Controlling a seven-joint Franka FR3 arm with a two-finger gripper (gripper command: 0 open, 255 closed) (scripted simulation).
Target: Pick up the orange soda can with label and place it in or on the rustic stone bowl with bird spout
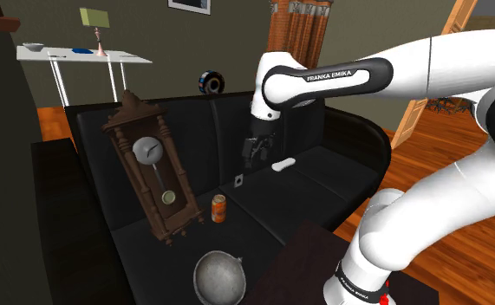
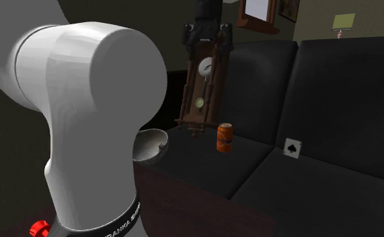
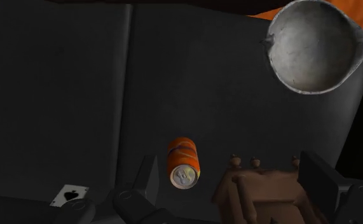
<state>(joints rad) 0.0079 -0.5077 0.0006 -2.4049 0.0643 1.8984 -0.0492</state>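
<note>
The can point(image 3: 184, 162) is probably light, thin-walled and kinda slick, so it's best gripped gently mid-body by the pincer point(image 3: 231, 173), which is held spread wide, empty.

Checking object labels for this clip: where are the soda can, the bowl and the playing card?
orange soda can point(image 1: 219, 209), shoulder view, middle of its side.
grey bowl point(image 1: 218, 279), shoulder view, bare inner wall.
playing card point(image 2: 291, 148), second exterior view, its spade mark.
</note>
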